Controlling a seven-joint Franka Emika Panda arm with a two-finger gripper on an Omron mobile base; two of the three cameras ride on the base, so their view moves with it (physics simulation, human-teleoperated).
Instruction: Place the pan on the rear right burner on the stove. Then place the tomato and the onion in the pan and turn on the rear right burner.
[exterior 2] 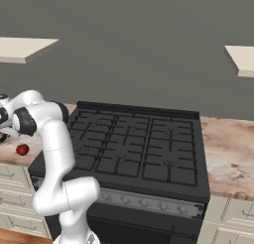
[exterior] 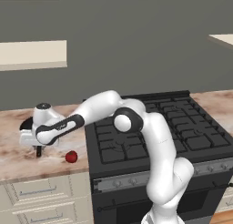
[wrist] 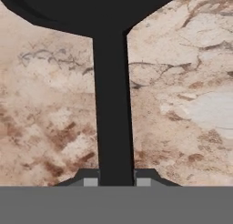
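The black pan (wrist: 91, 9) lies on the marbled counter, its straight handle (wrist: 113, 104) running down between my fingertips. My gripper (wrist: 116, 182) is shut on that handle. From the left base view, the gripper (exterior: 38, 150) hangs low over the counter left of the stove (exterior: 154, 127), and a dark edge of the pan (exterior: 25, 124) peeks out behind the hand. The red tomato (exterior: 71, 157) rests on the counter just right of the gripper, and the tomato (exterior 2: 22, 149) also sits beside the arm. The rear right burner (exterior: 175, 104) (exterior 2: 173, 126) is bare. The onion is out of view.
The counter (exterior: 13, 164) ends at a front edge above white drawers (exterior: 41, 191). A grey knob strip (exterior 2: 149, 203) runs along the stove front. More counter (exterior 2: 228, 158) lies right of the stove (exterior 2: 134, 149). A shelf (exterior: 32, 54) hangs on the wall above.
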